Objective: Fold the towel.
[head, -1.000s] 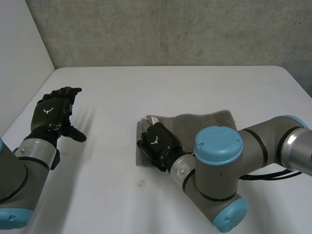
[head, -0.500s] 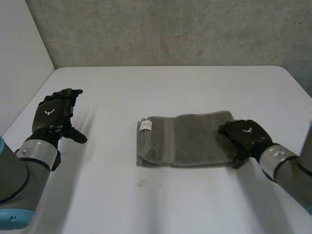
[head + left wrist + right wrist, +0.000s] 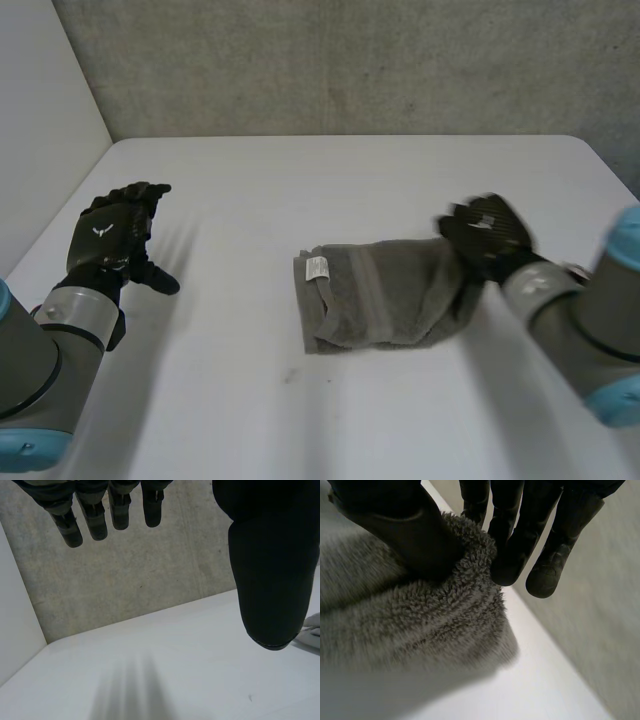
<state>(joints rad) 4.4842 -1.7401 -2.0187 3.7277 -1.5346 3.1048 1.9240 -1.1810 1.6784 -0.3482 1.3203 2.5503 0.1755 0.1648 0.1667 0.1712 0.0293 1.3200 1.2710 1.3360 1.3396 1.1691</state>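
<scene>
A grey towel (image 3: 385, 295), folded into a strip, lies at the table's middle with a white label (image 3: 317, 267) at its left end. My right hand (image 3: 487, 235) is at the towel's right end and holds that end raised off the table. In the right wrist view the thumb (image 3: 395, 520) presses the fluffy towel (image 3: 420, 625) edge against the fingers (image 3: 520, 545). My left hand (image 3: 108, 235) hovers over the table's left side, far from the towel, with straight fingers (image 3: 100, 515) and nothing in it. A bit of the towel (image 3: 312, 627) shows beside its thumb.
The white table (image 3: 330, 180) ends at a grey concrete wall (image 3: 350, 60) at the back and a white side wall (image 3: 40, 120) at the left. My right arm (image 3: 590, 330) reaches in from the front right.
My right hand left the towel's left end, went to its right end, closed on it and lifted it. The towel has shifted a little to the right and bunched. The left hand stayed still.
</scene>
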